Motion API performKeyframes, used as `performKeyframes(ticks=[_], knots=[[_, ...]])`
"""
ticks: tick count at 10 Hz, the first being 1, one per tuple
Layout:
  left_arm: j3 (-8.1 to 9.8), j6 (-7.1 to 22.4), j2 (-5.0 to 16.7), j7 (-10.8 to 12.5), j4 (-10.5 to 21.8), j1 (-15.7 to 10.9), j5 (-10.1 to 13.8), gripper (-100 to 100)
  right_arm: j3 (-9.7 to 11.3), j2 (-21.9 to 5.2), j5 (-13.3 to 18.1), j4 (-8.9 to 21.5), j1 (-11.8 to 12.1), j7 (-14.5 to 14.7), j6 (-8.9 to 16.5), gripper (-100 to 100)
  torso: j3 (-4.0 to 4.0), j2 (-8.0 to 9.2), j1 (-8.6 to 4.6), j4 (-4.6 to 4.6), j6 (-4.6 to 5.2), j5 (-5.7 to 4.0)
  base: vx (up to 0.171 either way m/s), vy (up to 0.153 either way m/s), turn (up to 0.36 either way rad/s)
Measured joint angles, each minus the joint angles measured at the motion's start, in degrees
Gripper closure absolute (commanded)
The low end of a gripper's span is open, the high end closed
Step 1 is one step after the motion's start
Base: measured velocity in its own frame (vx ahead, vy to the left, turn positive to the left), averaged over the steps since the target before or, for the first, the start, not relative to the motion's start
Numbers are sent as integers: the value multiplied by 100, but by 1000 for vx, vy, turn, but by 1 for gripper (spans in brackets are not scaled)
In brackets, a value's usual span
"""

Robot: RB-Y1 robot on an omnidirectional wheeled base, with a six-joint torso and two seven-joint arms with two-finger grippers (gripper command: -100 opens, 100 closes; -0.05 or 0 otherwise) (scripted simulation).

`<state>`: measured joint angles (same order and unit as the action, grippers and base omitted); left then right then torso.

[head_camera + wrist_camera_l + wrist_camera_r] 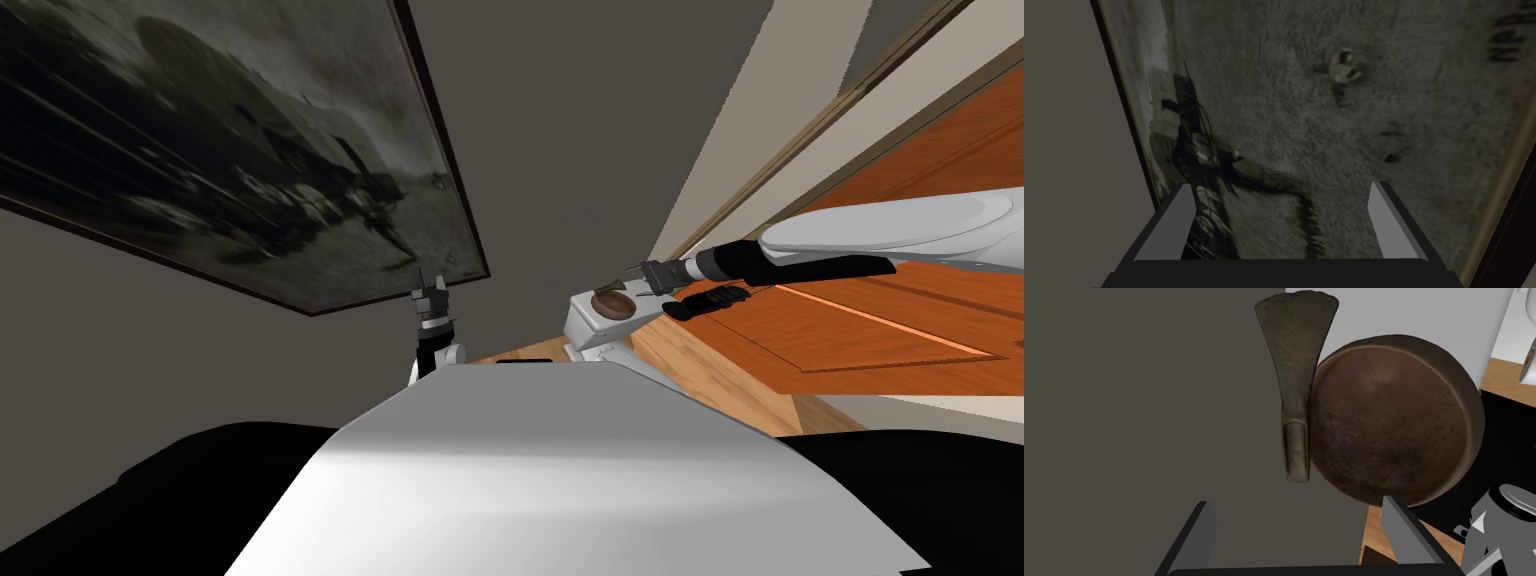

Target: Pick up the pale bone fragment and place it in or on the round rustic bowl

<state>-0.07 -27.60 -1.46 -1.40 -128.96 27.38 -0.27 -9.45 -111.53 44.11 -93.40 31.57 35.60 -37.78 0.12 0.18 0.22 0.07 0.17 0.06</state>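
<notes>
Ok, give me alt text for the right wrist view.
The right gripper, fingers open, points at a dull olive, flared fragment right beside the rim of a round brown bowl, ahead of its fingertips and ungripped.

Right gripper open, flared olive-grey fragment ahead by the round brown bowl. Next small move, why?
Probably ease the right gripper straight forward until its fingers straddle the narrow end of the flared olive-grey fragment. It lies centred between the open fingers but beyond their tips, beside the rim of the round brown bowl, so closing now would catch nothing.
</notes>
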Motion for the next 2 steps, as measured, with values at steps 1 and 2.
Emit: performKeyframes(ticks=[1, 2], knots=[[0, 0, 0, 0, 0, 0, 0, 0, 0, 0, 0, 0, 0, 0, 0, 0, 0, 0, 0, 0, 0, 0, 0, 0, 0], [0, 0, 0, 0, 0, 0, 0, 0, 0, 0, 0, 0, 0, 0, 0, 0, 0, 0, 0, 0, 0, 0, 0, 0, 0]])
